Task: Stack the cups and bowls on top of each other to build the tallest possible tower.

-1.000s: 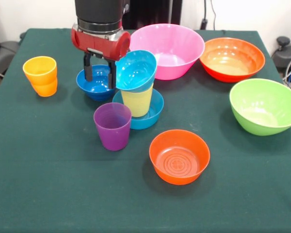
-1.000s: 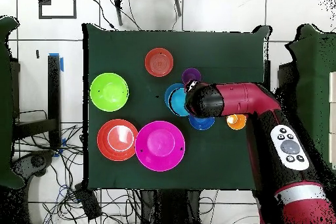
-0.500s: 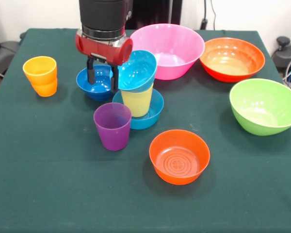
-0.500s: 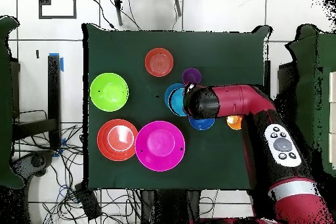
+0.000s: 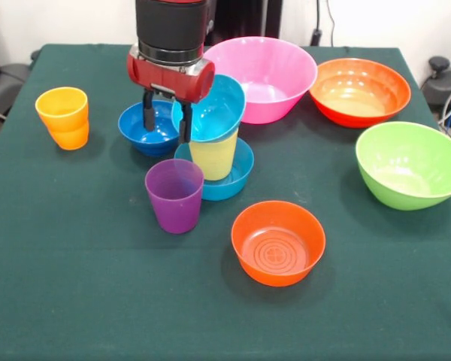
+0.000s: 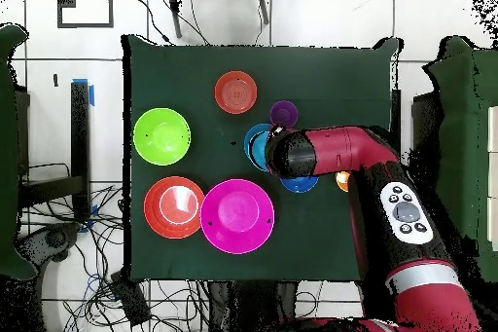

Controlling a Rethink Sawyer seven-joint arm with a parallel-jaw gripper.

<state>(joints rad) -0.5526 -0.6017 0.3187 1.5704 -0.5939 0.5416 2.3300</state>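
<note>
The tower stands at mid-table: a mid-blue small bowl (image 5: 239,174) holds the upright yellow cup (image 5: 213,156), and a cyan small bowl (image 5: 214,107) rests tilted on the cup, its opening facing the camera. My gripper (image 5: 167,120) is open, just left of the cyan bowl. One finger (image 5: 186,124) is in front of that bowl's left rim, the other over the dark blue small bowl (image 5: 139,132). The purple cup (image 5: 174,195) stands in front of the tower, and the orange cup (image 5: 62,117) is at the left. In the overhead view the arm (image 6: 336,153) hides the gripper.
An orange-red small bowl (image 5: 278,242) sits near the front. The large pink bowl (image 5: 267,75), large orange-red bowl (image 5: 359,90) and lime green bowl (image 5: 410,164) line the far and right side. All stand upright on the green cloth (image 5: 75,263).
My gripper has shifted right, from over the dark blue bowl to the cyan bowl's left rim, with the fingers the same distance apart. The cyan bowl has tipped a little more toward the camera; the other bowls and cups stay in place.
</note>
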